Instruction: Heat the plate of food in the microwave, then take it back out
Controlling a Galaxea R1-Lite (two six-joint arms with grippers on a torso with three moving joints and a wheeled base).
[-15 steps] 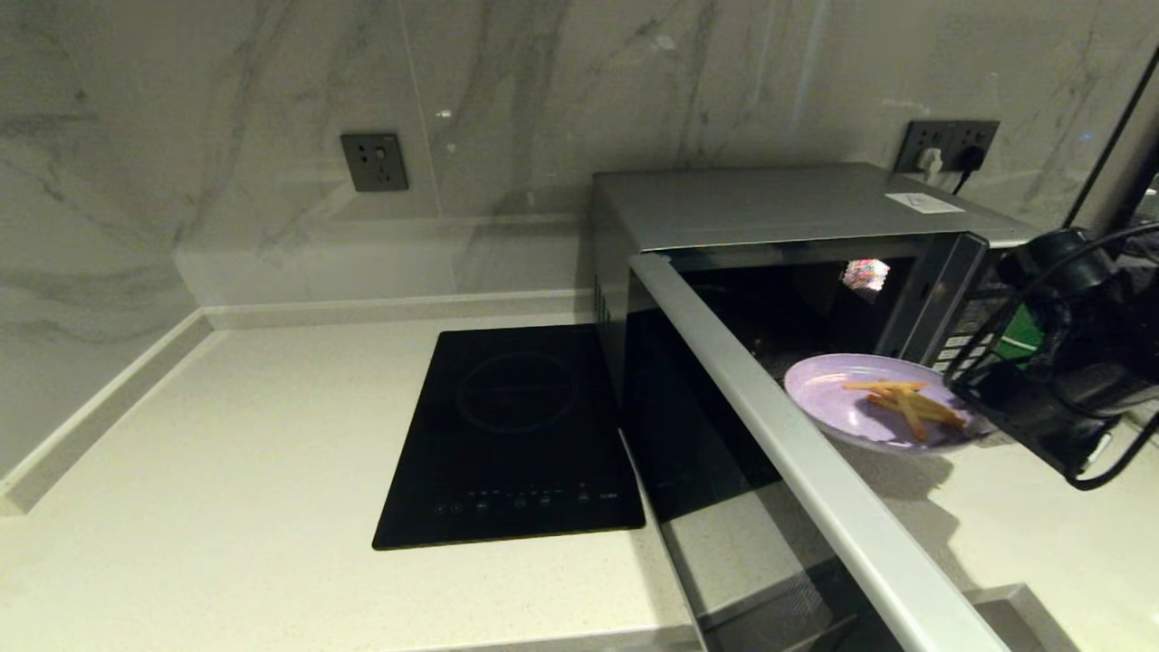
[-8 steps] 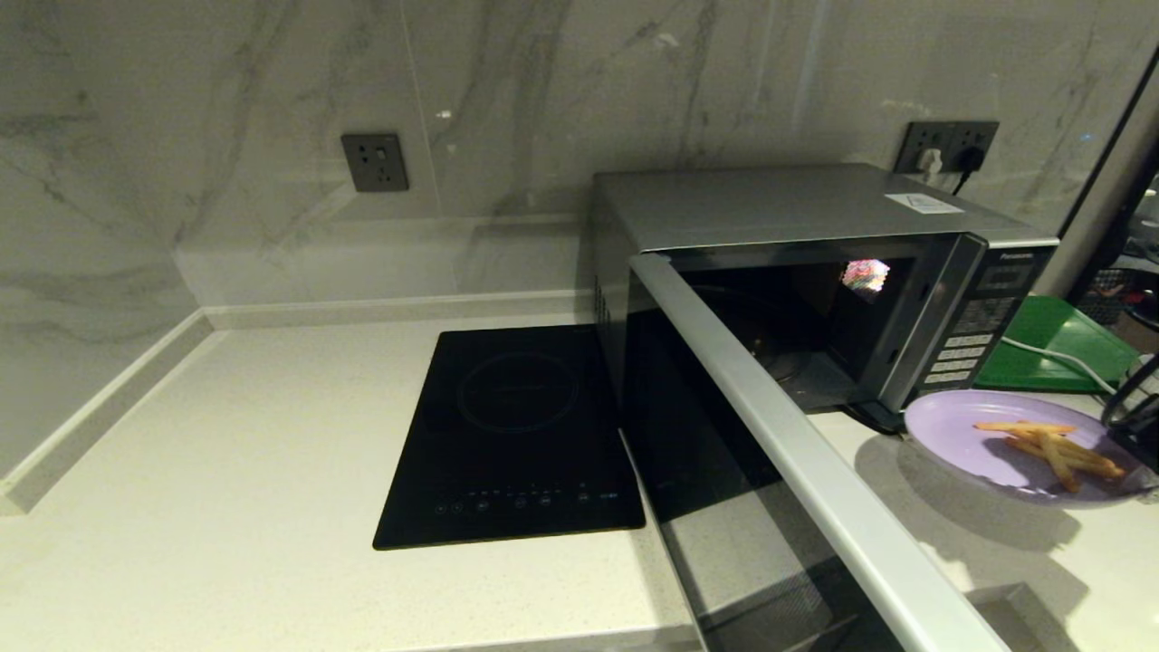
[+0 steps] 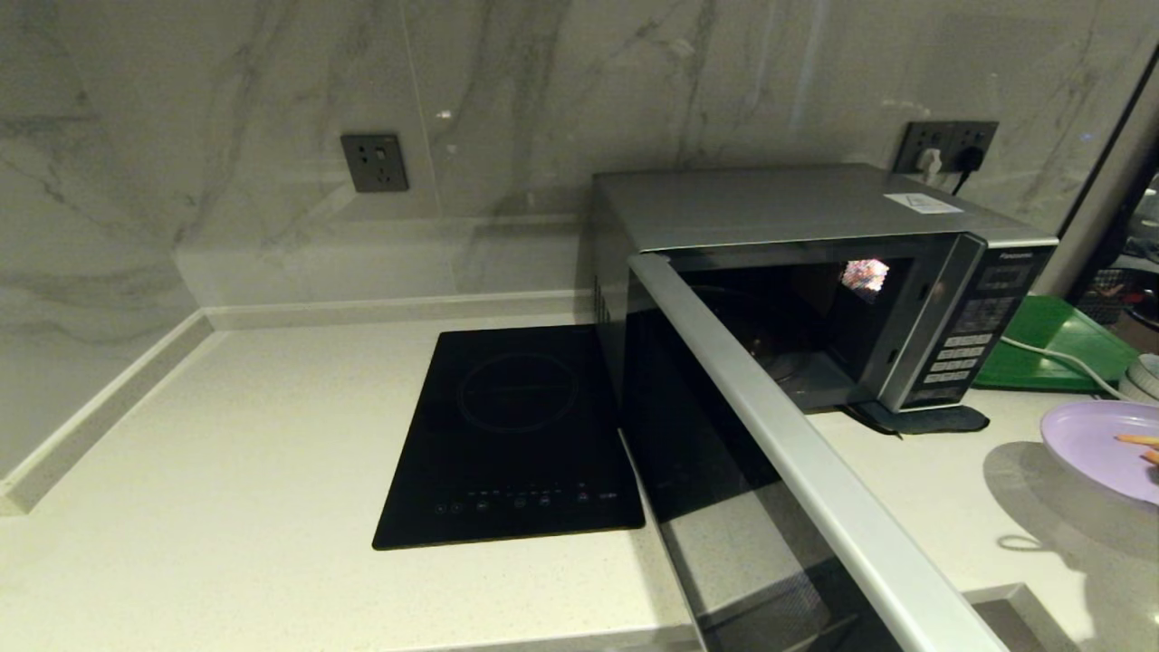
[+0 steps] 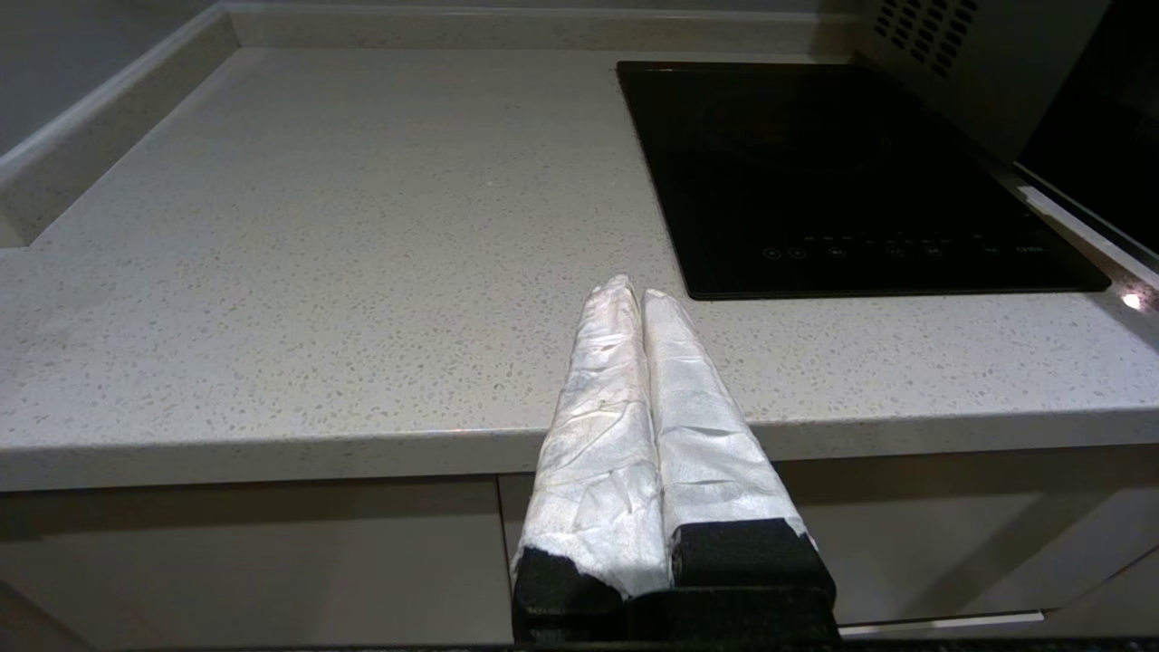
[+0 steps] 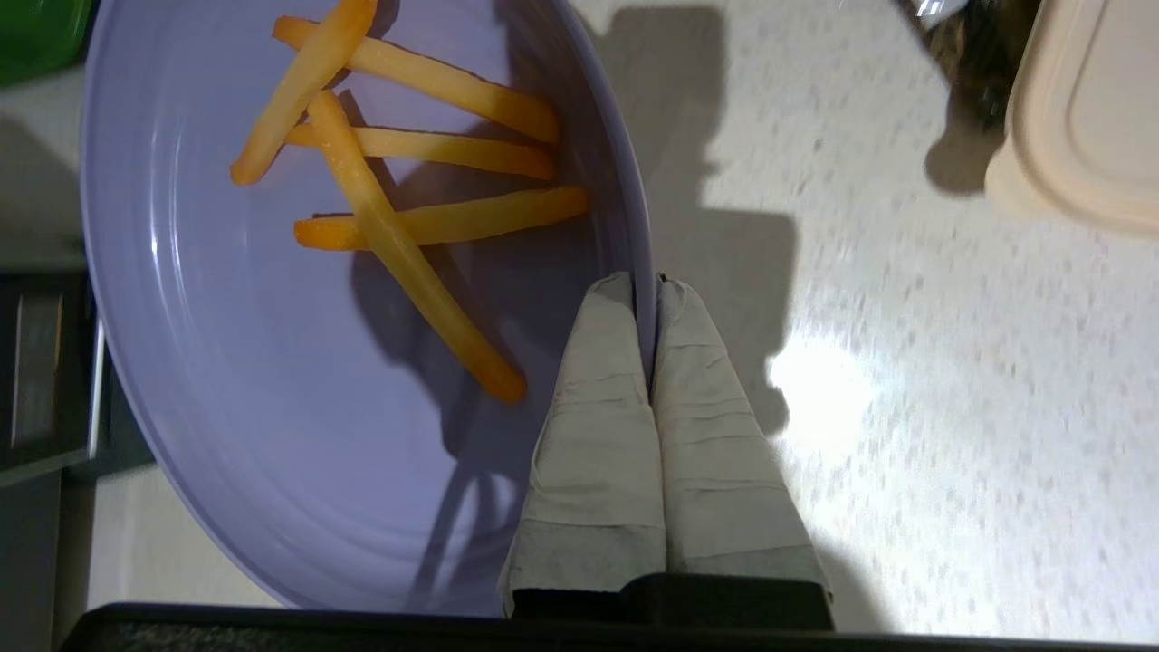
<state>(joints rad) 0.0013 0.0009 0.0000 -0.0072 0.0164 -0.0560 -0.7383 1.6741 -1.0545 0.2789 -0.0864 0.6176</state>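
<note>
The microwave (image 3: 779,213) stands at the back right with its dark glass door (image 3: 724,435) swung wide open toward me, and its cavity holds nothing I can see. The lavender plate of food (image 3: 1100,448) hangs over the counter at the far right, half cut off by the head view's edge. My right gripper (image 5: 645,285) is shut on the plate's (image 5: 272,380) rim, with several orange fries (image 5: 416,149) lying in it. My left gripper (image 4: 631,292) is shut and holds nothing. It is parked above the counter's front edge, near the cooktop.
A black induction cooktop (image 3: 516,435) lies flat left of the microwave. A green tray (image 3: 1041,340) and a white cable (image 3: 1059,358) sit right of it. A cream container (image 5: 1082,109) rests on the counter beyond the plate. The open door juts far forward.
The plate has travelled from the microwave's mouth rightward and toward me, now at the head view's right edge. The right arm has left that view. The left arm is still.
</note>
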